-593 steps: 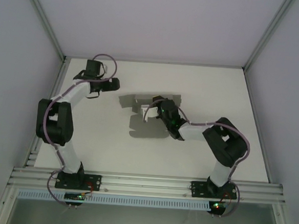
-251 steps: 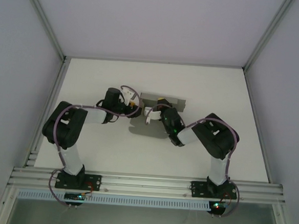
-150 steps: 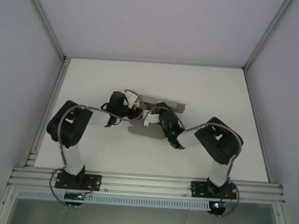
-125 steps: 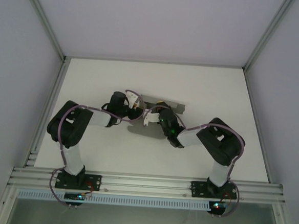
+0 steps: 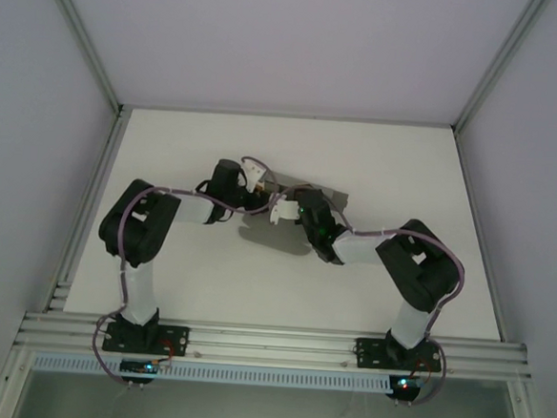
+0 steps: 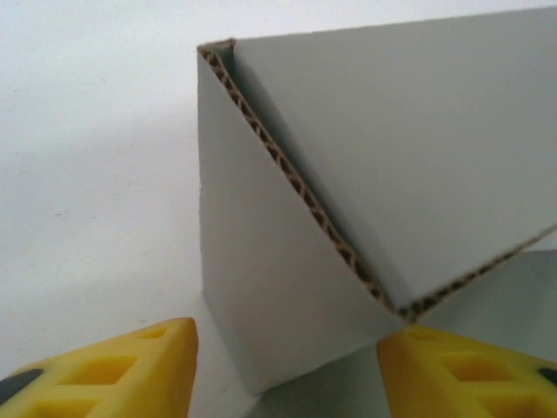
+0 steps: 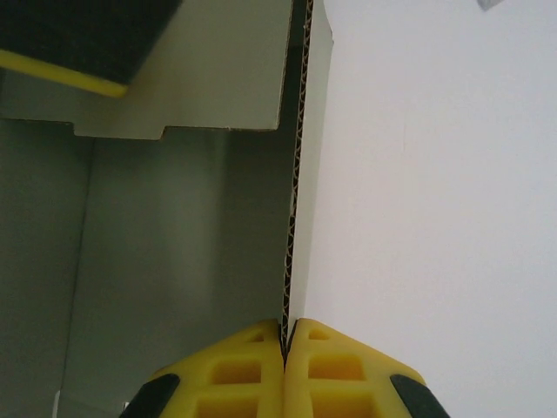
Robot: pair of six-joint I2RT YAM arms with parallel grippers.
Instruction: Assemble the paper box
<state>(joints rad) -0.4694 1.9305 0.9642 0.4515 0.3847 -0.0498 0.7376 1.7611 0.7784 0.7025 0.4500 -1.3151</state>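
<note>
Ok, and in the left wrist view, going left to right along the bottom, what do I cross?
yellow finger at lower left → standing corner of the grey paper box, its corrugated edges exposed → yellow finger at lower right

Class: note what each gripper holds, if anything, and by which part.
Right gripper pinches the paper box by one wall's cut edge. Left gripper is open astride a corner, holding nothing.

The paper box (image 6: 261,296), grey corrugated card, stands partly folded, walls raised, one flap slanting inward.
</note>
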